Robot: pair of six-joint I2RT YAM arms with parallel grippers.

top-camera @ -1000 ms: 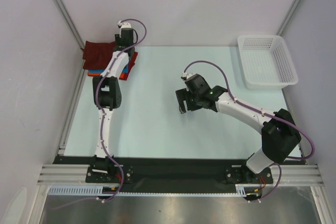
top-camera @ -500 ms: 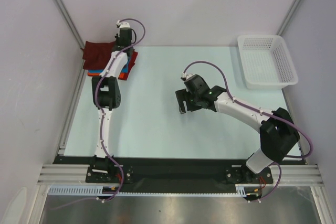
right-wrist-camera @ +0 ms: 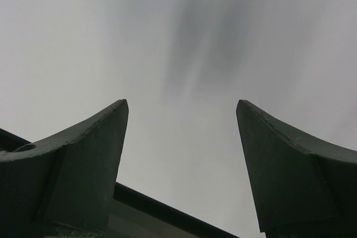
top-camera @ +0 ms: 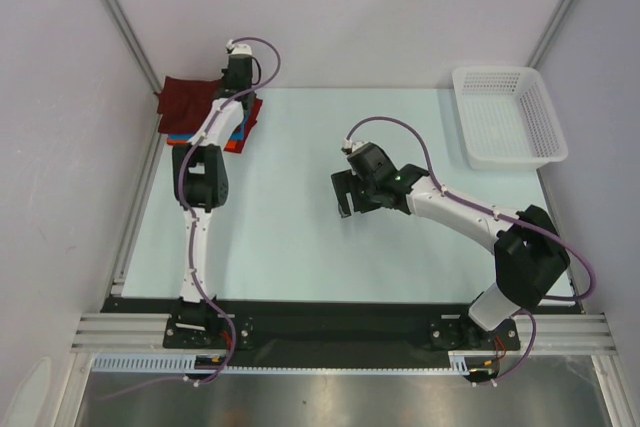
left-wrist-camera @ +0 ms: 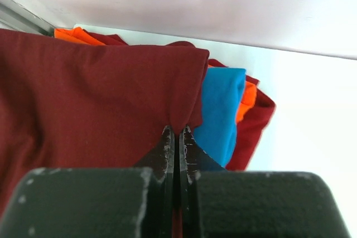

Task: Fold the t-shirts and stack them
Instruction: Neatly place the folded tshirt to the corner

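Far-left corner of the pale green bench [top-camera: 300, 237]: the plain dark maroon red cloth t-shirt [left-wrist-camera: 83, 98] lies on top of the pile, spread wider than the pile and reaching left toward the wall. Left fingers [left-wrist-camera: 172, 137] pressed fully together, pinching a puckered bit of its right-hand edge. Beneath and just right of that edge, the bright blue cloth t-shirt [left-wrist-camera: 223, 110] shows as a folded strip. The orange-red cloth t-shirt [left-wrist-camera: 249, 97] peeks out at its far side and at the back corner. More maroon cloth shows along the pile's right rim; it belongs to another shirt beneath. Mid-bench, right fingers [top-camera: 344, 199] spread wide, holding nothing, hovering over bare surface well apart from the pile. White plastic mesh basket [top-camera: 500, 72] at the far right. Judgement: stacking step, 4th shirt being laid on the other 3. Next move calls for opening the left fingers and lifting straight off so the cloth is not dragged, and perhaps squaring the overhang.
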